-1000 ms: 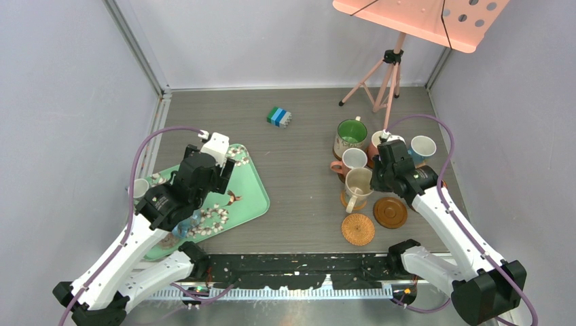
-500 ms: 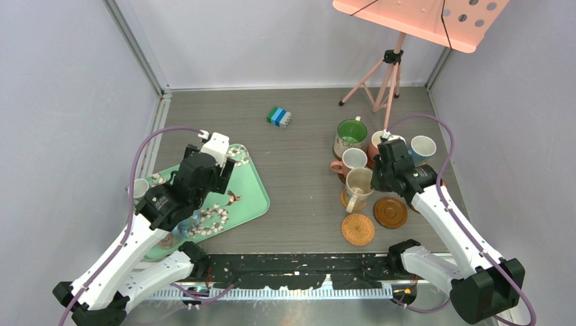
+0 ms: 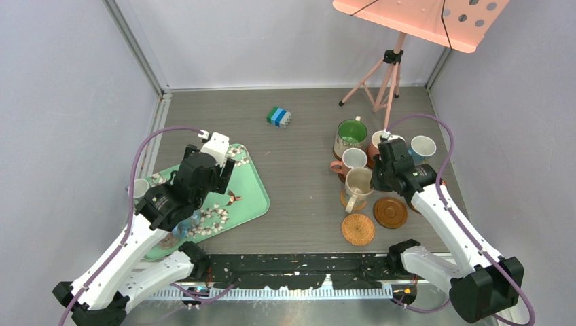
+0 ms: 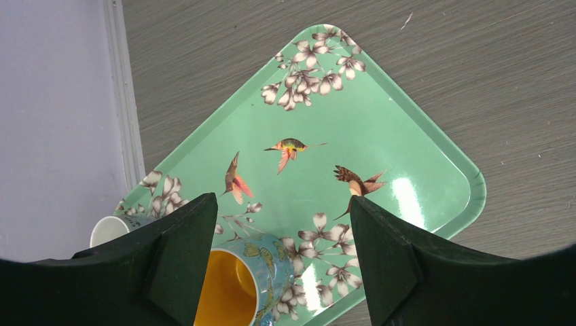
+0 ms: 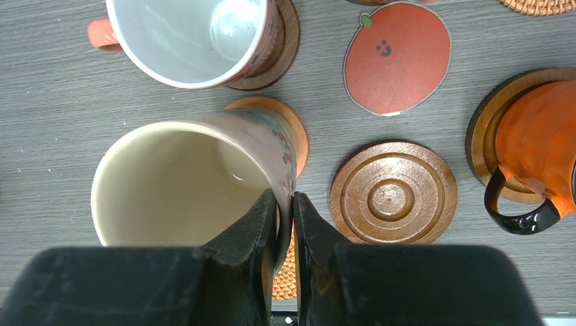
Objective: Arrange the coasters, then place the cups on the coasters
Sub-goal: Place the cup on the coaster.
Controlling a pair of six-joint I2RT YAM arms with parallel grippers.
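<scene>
The right gripper [image 5: 285, 224] is clamped on the cream cup's [image 5: 190, 176] rim, holding that cup directly above the tan coaster [image 5: 289, 125], just left of the bare ringed brown coaster [image 5: 392, 193], with the left gripper [image 4: 282, 224] open far off.

Grey wood-grain tabletop [image 3: 299, 170]; pale lilac-grey walls [image 3: 61, 88] on three sides, aluminium posts in the far corners; pink music stand [image 3: 421, 20] on a tripod at far right; even, soft light, faint shadows.
</scene>
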